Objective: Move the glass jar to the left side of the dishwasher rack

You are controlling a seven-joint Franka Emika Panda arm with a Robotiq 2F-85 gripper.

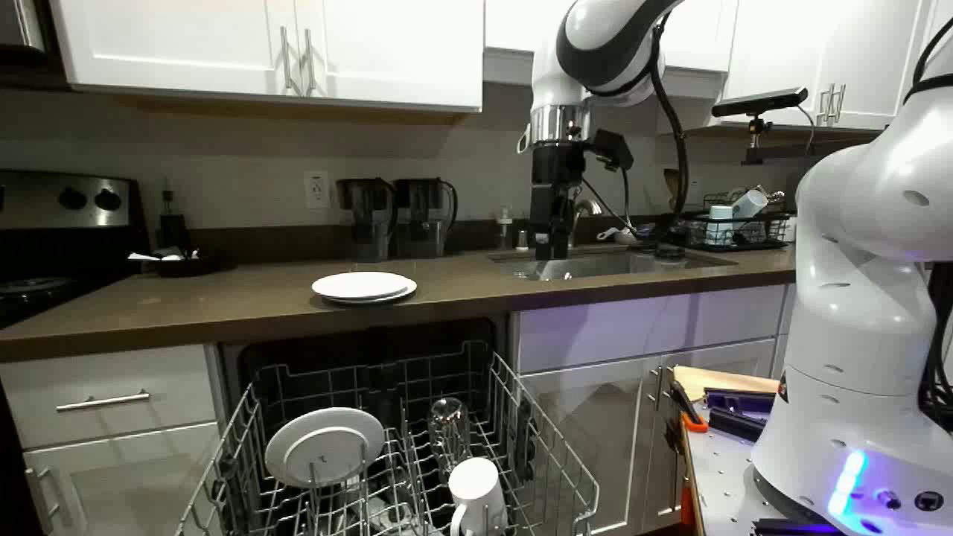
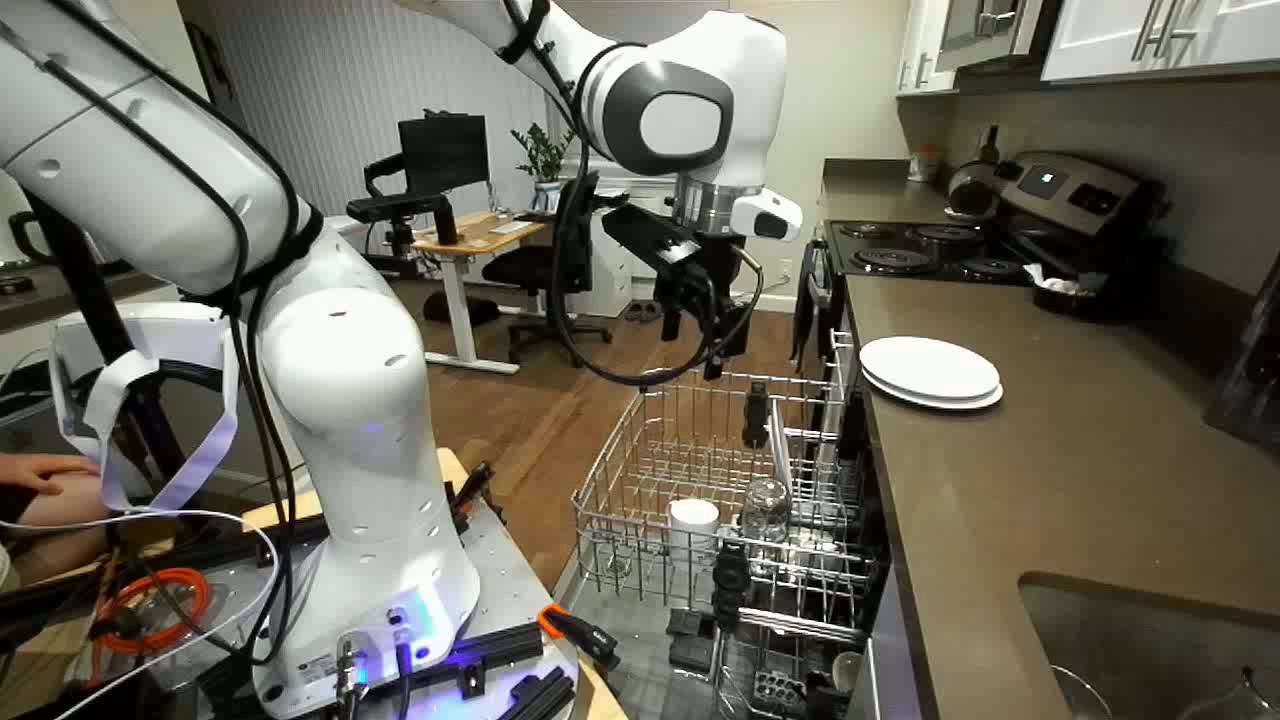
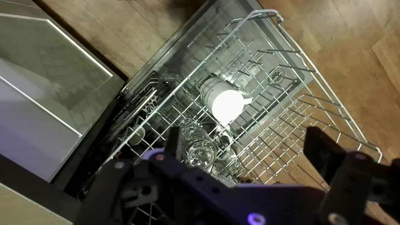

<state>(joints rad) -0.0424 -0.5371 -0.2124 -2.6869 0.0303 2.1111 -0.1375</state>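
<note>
1. The Robotiq gripper (image 3: 243,140) points downward, its two fingers (image 3: 322,150) spread wide apart.
2. The dishwasher rack (image 3: 265,11), a pale grey wire basket, lies below the gripper in both exterior views.
3. The clear glass jar (image 3: 200,150) stands in that rack, lower than the gripper and apart from it; in the wrist view it appears just inside the finger at picture-left. Which way its mouth faces, I cannot tell.
4. A white mug (image 3: 226,104) with a handle and print on its side also sits below the gripper, near the jar and farther up the wrist view from the fingers.
5. In an exterior view, a round white plate (image 1: 324,447) stands among the tines, lower than the gripper, across the rack's middle from the jar and mug.
6. Stacked white plates (image 1: 363,285) rest on the brown countertop (image 1: 223,298), lower than the gripper and off to its side.
7. The sink basin (image 1: 633,264) shows behind the gripper in an exterior view.
</note>
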